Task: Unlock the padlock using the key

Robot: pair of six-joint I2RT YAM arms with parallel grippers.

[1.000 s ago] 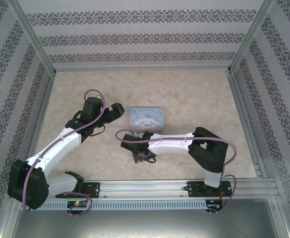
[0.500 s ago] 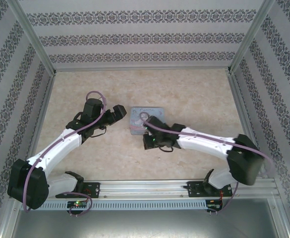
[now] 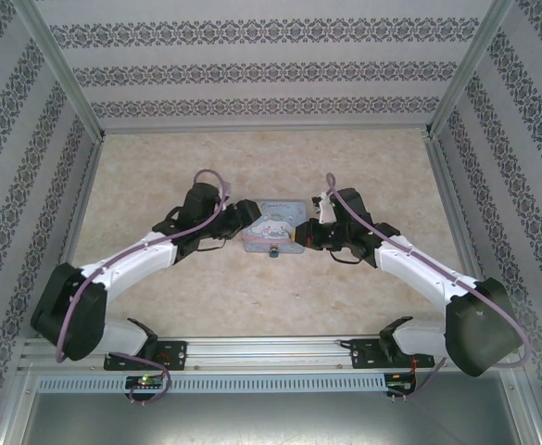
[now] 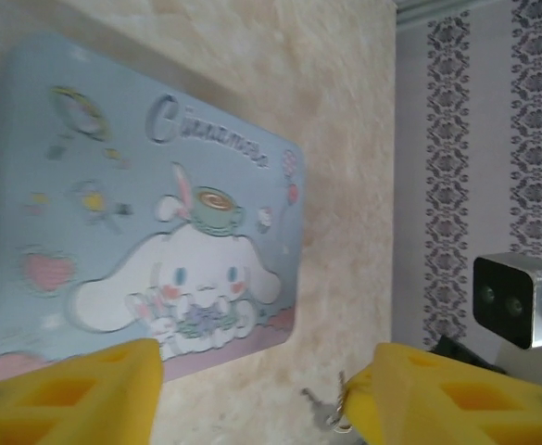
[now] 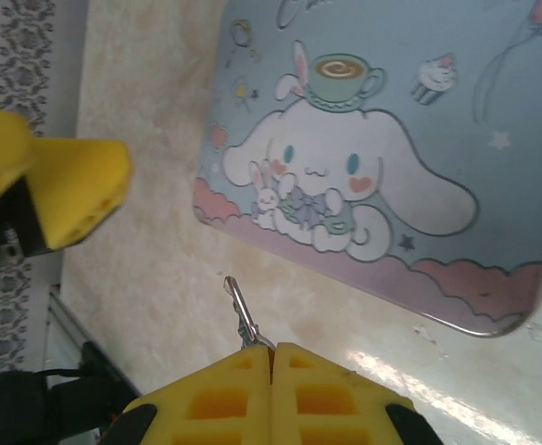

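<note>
- One padlock (image 3: 273,255): on the table just off the tin's (image 3: 272,225) near edge; judged light, stiff, slippery; best pinched across its body.
- Left gripper (image 3: 243,216): fingers apart, left of tin.
- Right gripper (image 5: 272,360): pads together, right of tin.

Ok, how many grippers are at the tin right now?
2. The left gripper sits left of the tin, open; the right gripper sits right of it, shut on a small metal piece.

Overhead camera looks down; both wrist cameras (close) share the tin (image 4: 113,185).
</note>
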